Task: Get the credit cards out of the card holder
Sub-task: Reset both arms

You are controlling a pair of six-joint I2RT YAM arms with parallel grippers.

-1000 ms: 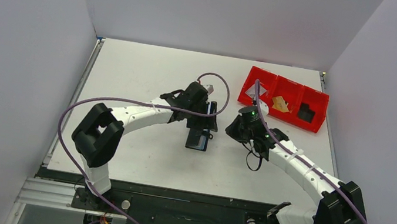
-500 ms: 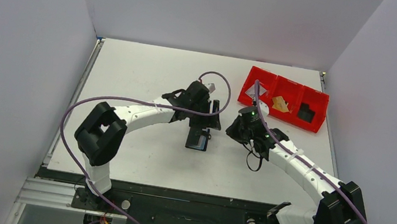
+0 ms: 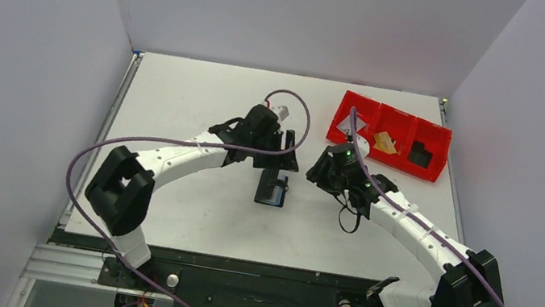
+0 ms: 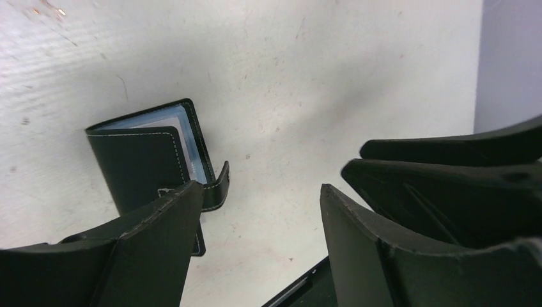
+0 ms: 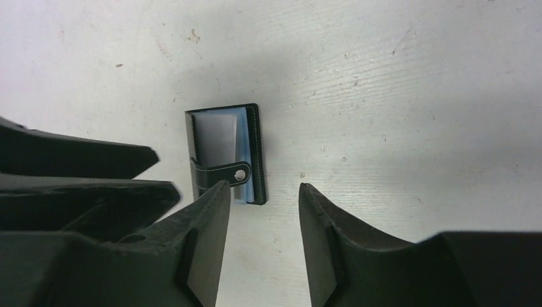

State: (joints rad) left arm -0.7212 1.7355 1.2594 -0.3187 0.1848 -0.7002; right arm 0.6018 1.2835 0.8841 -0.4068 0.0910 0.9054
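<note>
From the overhead camera I have both arms reaching in toward the middle of the table [image 3: 195,101], with the card holder [image 3: 271,192] lying flat on the white surface between them and a little nearer the bases. The left gripper [image 3: 276,170] hangs just above the holder's far end, apart from it. On the left wrist view its fingers [image 4: 160,224] stand wide with nothing between them, only bare table, and the holder [image 4: 150,160] shows beyond the left finger, its cover lifted slightly and its strap curling loose at the side.

The right gripper [image 5: 263,187] is parted to a moderate gap and grips nothing. Its wrist camera looks straight down on the holder [image 5: 227,153], which lies just off the tip of one finger, not between the two. The strap with its round snap lies across the lower part of the open face, and bluish clear sleeves show inside the black stitched edge. There is a pale patch in the top sleeve, and I cannot tell whether that is a card or glare on the plastic.

Well apart, at the far right of the table, sits the red tray [image 3: 401,113] with three compartments: a silver-grey card [image 3: 353,129] in the left one, a gold card [image 3: 385,143] in the middle, a black card [image 3: 418,153] in the right
</note>
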